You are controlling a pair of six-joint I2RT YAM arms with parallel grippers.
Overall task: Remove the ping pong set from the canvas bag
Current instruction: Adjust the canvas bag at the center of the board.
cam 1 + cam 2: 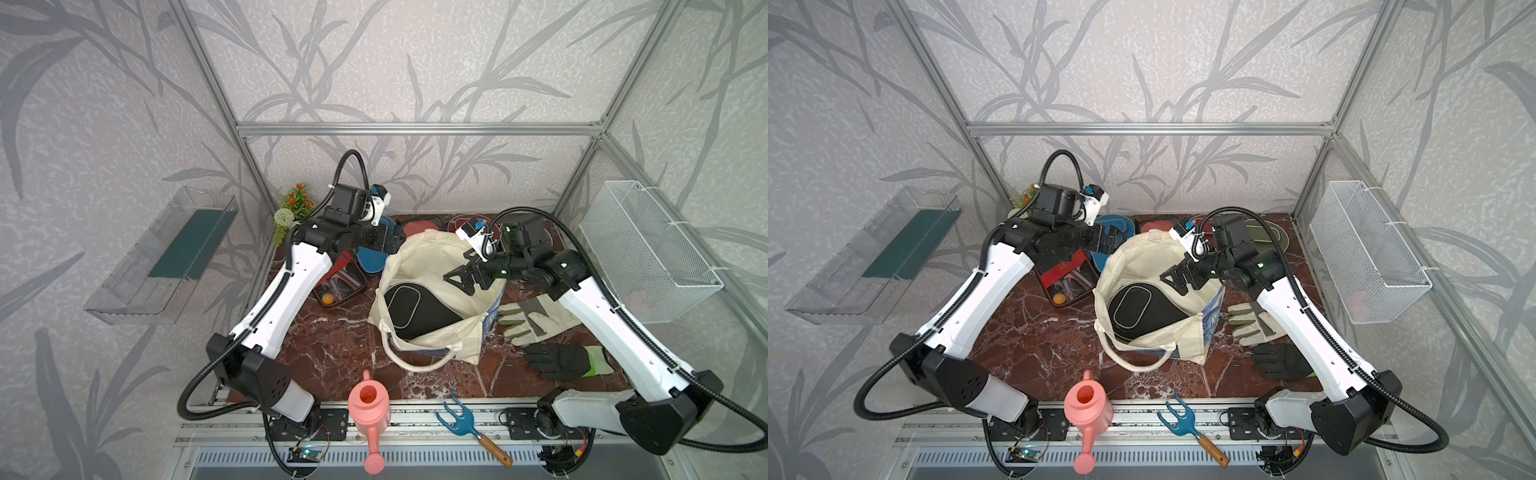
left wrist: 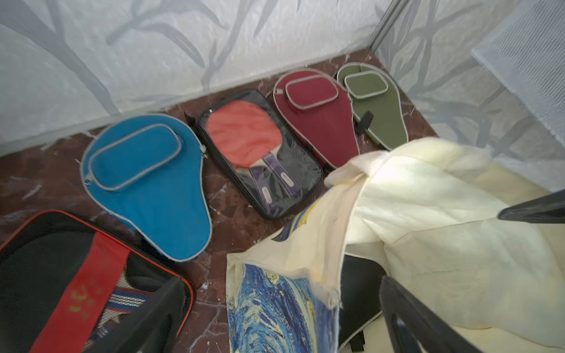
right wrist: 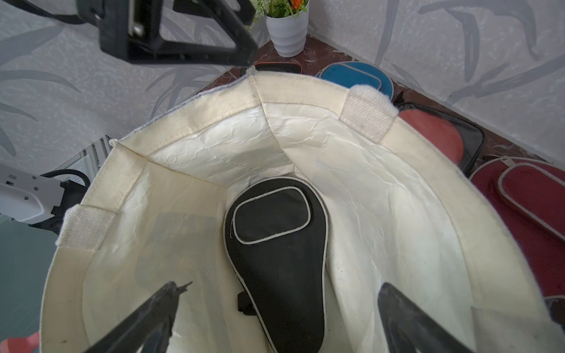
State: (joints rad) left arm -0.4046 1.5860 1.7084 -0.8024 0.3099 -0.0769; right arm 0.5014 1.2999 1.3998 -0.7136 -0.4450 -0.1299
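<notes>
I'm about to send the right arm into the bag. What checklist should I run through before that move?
1. The right gripper is open and empty: ok.
2. It sits over the mouth of the canvas bag, above the black cover: ok.
3. The bag mouth stands open, with nothing lying across the cover: ok.
4. The cream handle lies outside on the table, off the opening: ok.
5. The left gripper is open and holds nothing: ok. Clear of the bag's rim: cannot tell.
6. Nothing hidden under the black cover: cannot tell.
</notes>
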